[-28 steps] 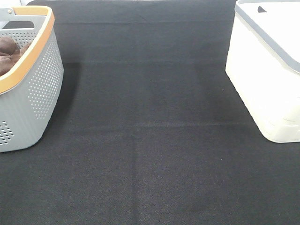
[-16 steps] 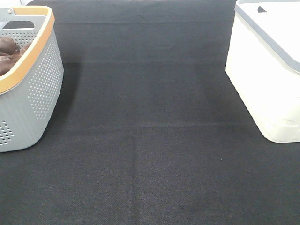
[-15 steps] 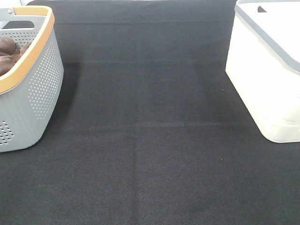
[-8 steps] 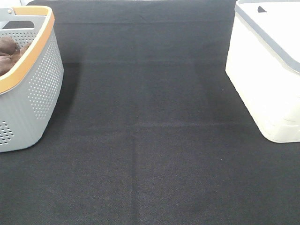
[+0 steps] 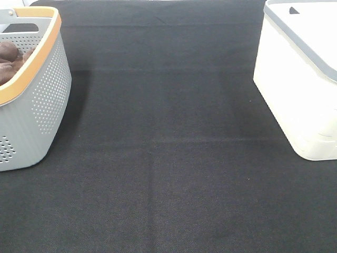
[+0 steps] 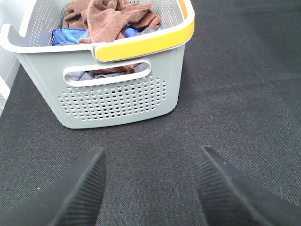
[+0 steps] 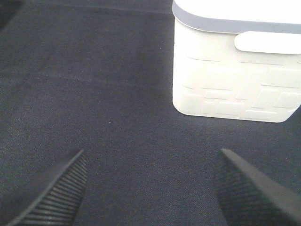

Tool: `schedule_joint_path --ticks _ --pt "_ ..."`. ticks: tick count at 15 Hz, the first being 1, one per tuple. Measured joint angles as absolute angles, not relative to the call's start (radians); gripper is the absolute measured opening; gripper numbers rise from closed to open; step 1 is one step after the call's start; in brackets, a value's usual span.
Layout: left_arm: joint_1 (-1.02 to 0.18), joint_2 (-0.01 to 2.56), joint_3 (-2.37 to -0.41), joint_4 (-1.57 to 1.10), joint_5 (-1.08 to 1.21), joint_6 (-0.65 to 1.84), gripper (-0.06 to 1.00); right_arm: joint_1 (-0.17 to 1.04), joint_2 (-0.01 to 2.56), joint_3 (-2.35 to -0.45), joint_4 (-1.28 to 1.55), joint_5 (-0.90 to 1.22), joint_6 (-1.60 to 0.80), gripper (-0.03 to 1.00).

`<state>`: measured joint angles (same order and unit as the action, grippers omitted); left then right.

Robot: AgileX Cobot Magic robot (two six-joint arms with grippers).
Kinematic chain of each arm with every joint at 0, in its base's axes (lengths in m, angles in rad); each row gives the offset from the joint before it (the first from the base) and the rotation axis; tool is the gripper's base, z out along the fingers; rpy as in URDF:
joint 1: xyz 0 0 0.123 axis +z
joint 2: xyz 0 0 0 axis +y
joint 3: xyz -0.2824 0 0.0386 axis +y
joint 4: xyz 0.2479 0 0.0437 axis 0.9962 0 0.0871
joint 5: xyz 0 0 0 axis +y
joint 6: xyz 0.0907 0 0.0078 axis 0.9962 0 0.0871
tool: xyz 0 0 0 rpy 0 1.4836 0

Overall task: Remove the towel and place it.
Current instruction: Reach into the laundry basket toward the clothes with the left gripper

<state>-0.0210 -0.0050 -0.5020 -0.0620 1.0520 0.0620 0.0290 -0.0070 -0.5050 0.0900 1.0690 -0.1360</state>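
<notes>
We are standing at the very start of the job: nothing is lifted yet, and both arms are waiting well above the black woven table covering (image 5: pixel 168 158). The rust-brown microfibre towel (image 6: pixel 115 19) is lying bunched on top of the pile inside the grey perforated plastic basket with the orange-yellow rim (image 6: pixel 117 99), partly covering a bright blue cloth (image 6: pixel 66 35). From the high camera, only a brown corner of it is showing over the rim.

Our left gripper (image 6: pixel 150 155) is facing the basket's handle side, well short of it, with its jaws partly open and nothing between them. Our right gripper (image 7: pixel 151 157) is likewise partly open and empty, and is pointing towards the white plastic bin with the grey rim (image 7: pixel 225 80) on the far side of the table.

As we are judging it, the reach for the towel is the step in hand. The next move is asking the left arm to rise over the rim, come down into the pile and pinch a raised fold of the brown cloth alone, leaving the blue one behind.
</notes>
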Motion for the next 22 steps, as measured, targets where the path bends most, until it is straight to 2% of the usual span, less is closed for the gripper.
schedule_joint_path --ticks 22 --pt "-0.021 -0.005 -0.502 -0.062 1.052 0.062 0.55 0.029 -0.007 -0.505 0.090 1.069 -0.136 0.72"
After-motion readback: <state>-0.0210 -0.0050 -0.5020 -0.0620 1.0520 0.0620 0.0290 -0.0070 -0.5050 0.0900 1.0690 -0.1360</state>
